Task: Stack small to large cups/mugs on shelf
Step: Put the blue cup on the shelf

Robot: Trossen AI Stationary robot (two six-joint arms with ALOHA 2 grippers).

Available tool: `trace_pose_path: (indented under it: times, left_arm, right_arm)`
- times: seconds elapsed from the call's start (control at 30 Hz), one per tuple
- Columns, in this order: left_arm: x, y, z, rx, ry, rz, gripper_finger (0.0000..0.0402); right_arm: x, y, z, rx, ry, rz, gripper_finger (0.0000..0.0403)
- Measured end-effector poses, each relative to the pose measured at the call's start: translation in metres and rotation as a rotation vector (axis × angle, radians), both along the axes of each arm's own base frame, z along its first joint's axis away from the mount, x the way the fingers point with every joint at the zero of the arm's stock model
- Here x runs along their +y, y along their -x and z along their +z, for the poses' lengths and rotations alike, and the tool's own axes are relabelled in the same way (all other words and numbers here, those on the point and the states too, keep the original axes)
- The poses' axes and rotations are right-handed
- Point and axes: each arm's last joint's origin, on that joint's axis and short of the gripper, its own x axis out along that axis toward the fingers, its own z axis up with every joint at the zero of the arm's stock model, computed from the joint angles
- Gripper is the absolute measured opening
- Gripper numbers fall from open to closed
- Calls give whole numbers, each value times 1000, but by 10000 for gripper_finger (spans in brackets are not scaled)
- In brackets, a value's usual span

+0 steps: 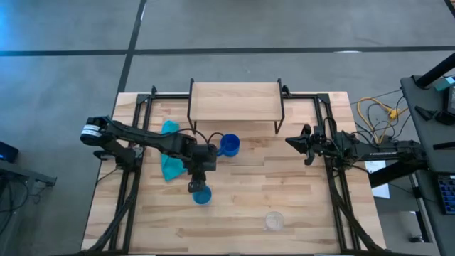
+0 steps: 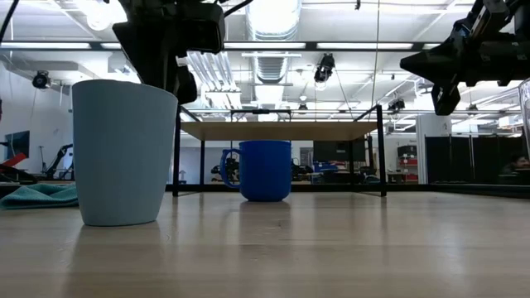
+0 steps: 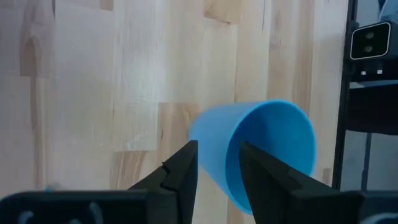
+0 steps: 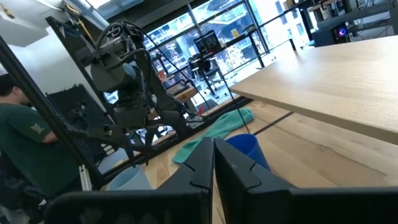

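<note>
The small light-blue cup (image 1: 203, 196) (image 2: 124, 153) stands upright on its base near the table's middle. My left gripper (image 1: 195, 186) (image 3: 219, 163) hangs just over it, open, with its fingers on either side of the cup's wall near the rim. The royal-blue mug (image 1: 229, 145) (image 2: 265, 170) stands upright in front of the shelf (image 1: 234, 102) (image 2: 281, 130). The clear cup (image 1: 274, 221) stands near the table's near edge. My right gripper (image 1: 290, 142) (image 4: 214, 163) waits shut, raised at the table's right. My left gripper comes at the light-blue cup from above, pointing down. One finger (image 3: 264, 171) shows over the rim (image 3: 292, 115) and the other (image 3: 180, 171) outside the wall (image 3: 214, 134). I cannot tell whether either finger touches the cup, which stands on the table.
A teal cloth (image 1: 170, 162) (image 2: 41, 195) lies left of the cups beside my left arm. The shelf's top board is bare. Black frame rails (image 1: 131, 185) run along the table's left and right sides. A person in a green shirt (image 4: 22, 143) sits beyond the table.
</note>
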Motion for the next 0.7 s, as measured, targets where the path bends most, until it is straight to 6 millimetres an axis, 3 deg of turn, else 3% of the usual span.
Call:
trace_pose_path:
  times: [0.7]
  left_arm:
    - [-3, 0, -1, -28, -29, -74, 104]
  right_arm:
    - [0, 0, -5, 49, 7, 0, 9]
